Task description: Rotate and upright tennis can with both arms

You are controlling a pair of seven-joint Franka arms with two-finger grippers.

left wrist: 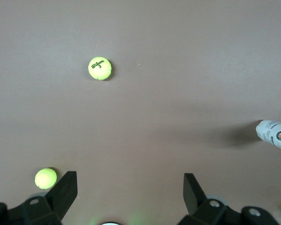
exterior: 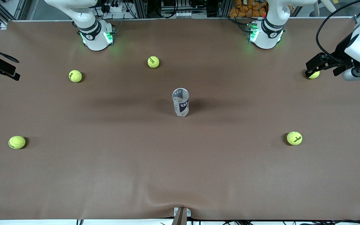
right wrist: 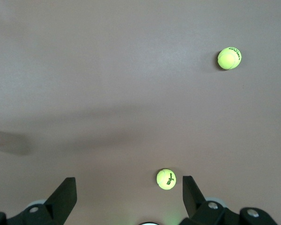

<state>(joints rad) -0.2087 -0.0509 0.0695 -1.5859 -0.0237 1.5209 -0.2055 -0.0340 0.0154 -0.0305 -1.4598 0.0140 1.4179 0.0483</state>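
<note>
Tennis can (exterior: pixel 180 102) stands upright mid-table, nothing touching it. Left gripper (left wrist: pixel 130 194) hangs wide over its end of the table (exterior: pixel 180 162), right gripper (right wrist: pixel 129 194) likewise, both empty.

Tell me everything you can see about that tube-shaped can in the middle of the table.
The tennis can is a slim clear-plastic cylinder wearing a white and dark-blue label with a white "W". It stands upright on the brown table, open mouth up, apparently empty. Only the table touches it; neither gripper is near.
</note>
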